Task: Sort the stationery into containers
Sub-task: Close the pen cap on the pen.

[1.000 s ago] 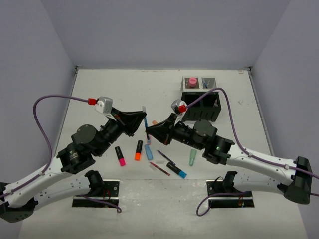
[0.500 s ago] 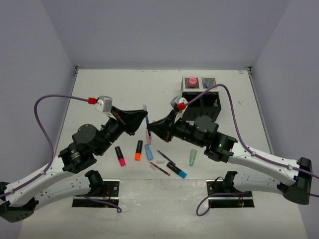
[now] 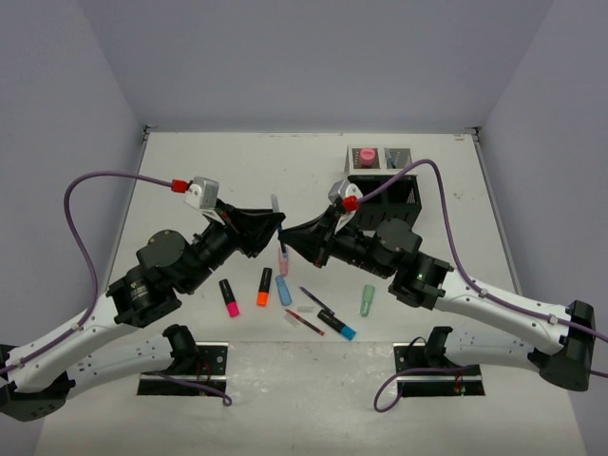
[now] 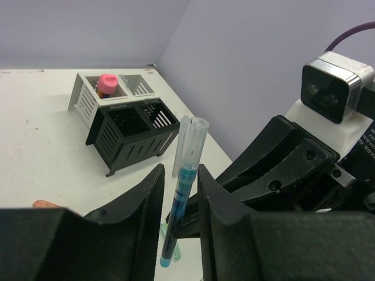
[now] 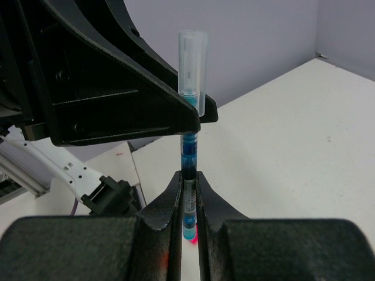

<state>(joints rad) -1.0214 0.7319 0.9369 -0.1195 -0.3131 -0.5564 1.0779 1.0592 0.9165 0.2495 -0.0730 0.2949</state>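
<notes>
Blue pen: the blue pen (image 3: 279, 224) stands nearly upright in the air over the middle of the table (image 3: 190, 180). Its clear cap is on top, and it sits between the tips of the two claws.
Right gripper: the right gripper (image 5: 187, 178) is clenched on the pen's lower barrel. In its own wrist view both fingers press the barrel with no gap.
Left gripper: the left gripper (image 4: 180, 175) straddles the same pen higher up, just under the cap. Its jaws are loosened, with a sliver of gap between one finger and the barrel, so it reads as released rather than grasping.
Arms: the left one reaches in from 8 o'clock and the right from 4 o'clock, and their tips meet at the pen.
Organizer: the black mesh organizer (image 3: 385, 217) sits at about 2 o'clock from the pen, well apart from it. Its pale compartments are on the far side and its dark ones nearer.
Glue stick: the pink glue stick (image 3: 365, 155) stands upright in the far-left pale compartment.
Loose items, 6 to 7 o'clock: the pink highlighter (image 3: 229, 296), orange highlighter (image 3: 263, 286) and blue highlighter (image 3: 283, 290) lie side by side on the table. A pale pink marker (image 3: 283, 261) lies just below the held pen.
Loose items, 5 o'clock: the red pen (image 3: 304, 321) lies beside a dark pen (image 3: 337, 325) with a blue end.
Mint highlighter: the mint highlighter (image 3: 367, 300) lies between 4 and 5 o'clock, near the right arm.
</notes>
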